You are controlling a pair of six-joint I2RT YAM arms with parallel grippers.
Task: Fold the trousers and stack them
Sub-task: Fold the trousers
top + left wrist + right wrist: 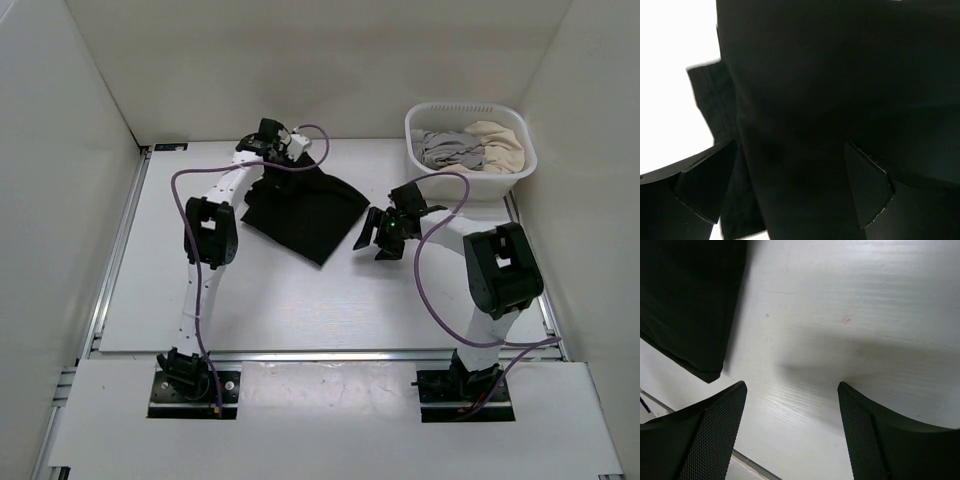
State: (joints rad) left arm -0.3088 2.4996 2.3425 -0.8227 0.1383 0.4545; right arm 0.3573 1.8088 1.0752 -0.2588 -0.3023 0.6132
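Folded black trousers [305, 212] lie bundled near the table's [300, 310] far edge, left of centre | left gripper [790, 170], jaws spread, sits directly over their far-left corner | right gripper [792, 400], also spread, hovers above the tabletop just beside their right corner

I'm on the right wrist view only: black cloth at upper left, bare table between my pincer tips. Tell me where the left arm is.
Observer: The left pincer hangs open over the far left corner of the trousers, with black fabric beneath it.
Operator: Give me the shape of the whole garment.
Observer: It is folded into a compact, roughly four-sided patch lying flat mid-table.
Operator: Report what's on my right side.
Observer: A white basket stands at the far right corner of the table, holding a grey cloth and a cream cloth.
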